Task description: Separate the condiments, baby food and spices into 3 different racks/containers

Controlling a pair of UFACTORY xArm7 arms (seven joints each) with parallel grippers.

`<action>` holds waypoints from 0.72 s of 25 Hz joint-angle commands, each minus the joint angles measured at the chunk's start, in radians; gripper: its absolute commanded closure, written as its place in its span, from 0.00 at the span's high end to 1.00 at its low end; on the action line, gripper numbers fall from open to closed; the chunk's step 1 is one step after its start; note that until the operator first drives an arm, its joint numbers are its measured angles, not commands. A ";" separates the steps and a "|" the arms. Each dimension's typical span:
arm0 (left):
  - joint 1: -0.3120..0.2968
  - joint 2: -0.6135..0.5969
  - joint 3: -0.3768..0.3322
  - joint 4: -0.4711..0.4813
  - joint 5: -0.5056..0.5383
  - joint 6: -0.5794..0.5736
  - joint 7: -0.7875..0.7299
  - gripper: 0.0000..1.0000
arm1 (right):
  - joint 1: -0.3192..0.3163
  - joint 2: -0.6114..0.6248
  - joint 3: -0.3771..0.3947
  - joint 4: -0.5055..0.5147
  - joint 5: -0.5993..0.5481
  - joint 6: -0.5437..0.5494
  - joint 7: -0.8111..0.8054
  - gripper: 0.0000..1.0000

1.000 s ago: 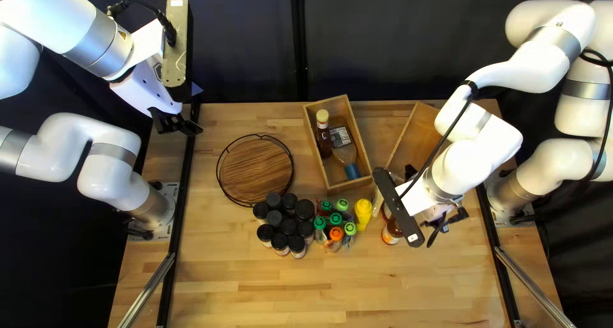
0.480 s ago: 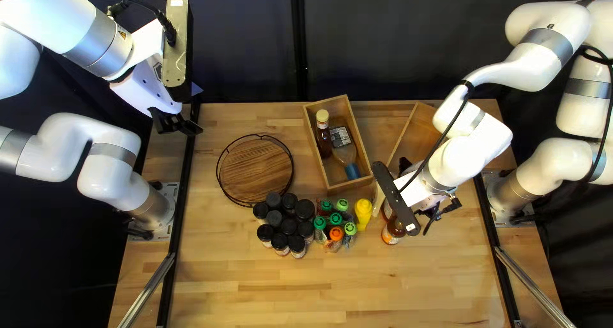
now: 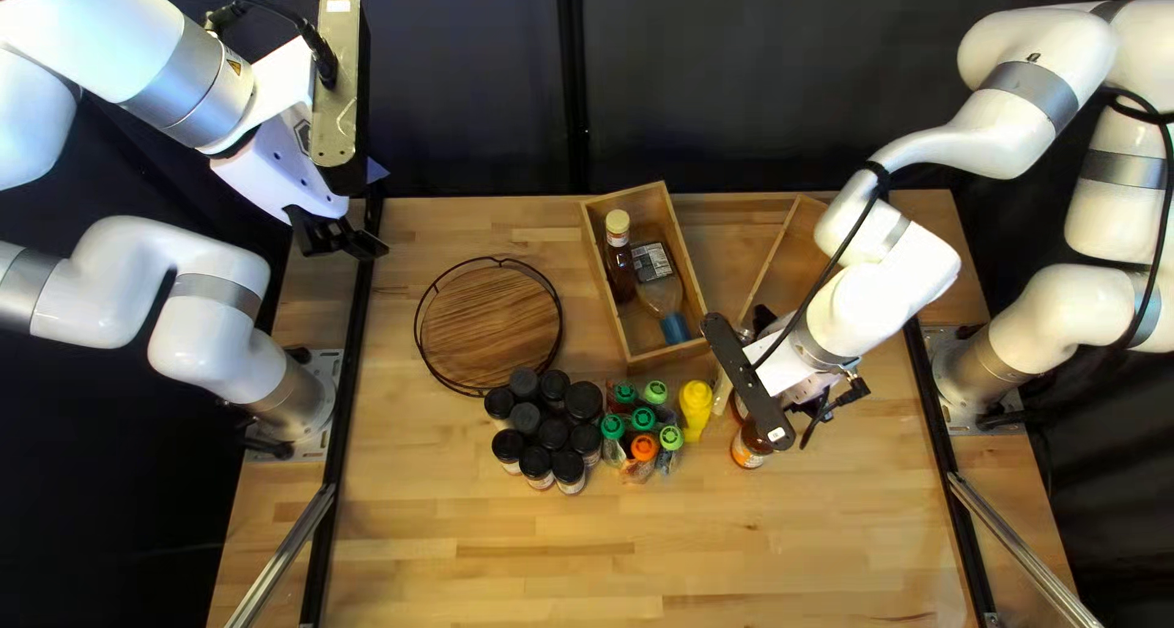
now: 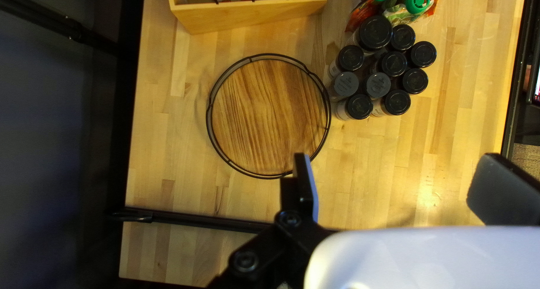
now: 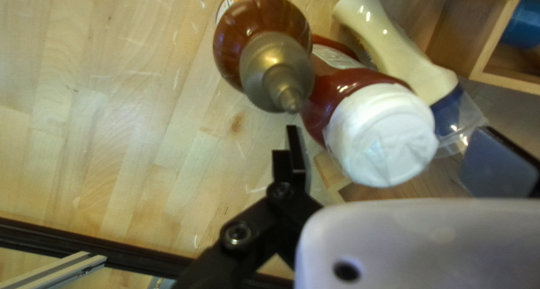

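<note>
Boxing condiments (image 5: pixel 261 36): prob. current step
R gripper (image 5: pixel 388 148): spread near red bottle (image 5: pixel 368 117); next, pinch, lift to box (image 3: pixel 669 357)
L gripper (image 4: pixel 397 168): spread

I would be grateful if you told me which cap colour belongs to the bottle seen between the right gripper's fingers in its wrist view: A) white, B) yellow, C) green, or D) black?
A: the red bottle has a broad white cap, seen between the open fingers of the right gripper.
</note>
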 commanded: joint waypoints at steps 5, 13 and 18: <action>0.000 0.000 0.000 0.000 0.000 0.000 0.000 1.00 | -0.011 -0.012 0.015 -0.003 0.004 0.009 -0.006 0.04; 0.000 0.000 0.000 0.000 0.000 0.000 0.000 1.00 | -0.070 -0.065 0.182 0.020 0.069 0.143 0.006 0.03; 0.000 0.000 0.000 0.000 0.000 0.000 0.000 1.00 | -0.107 -0.084 0.305 0.085 0.119 0.270 0.015 0.01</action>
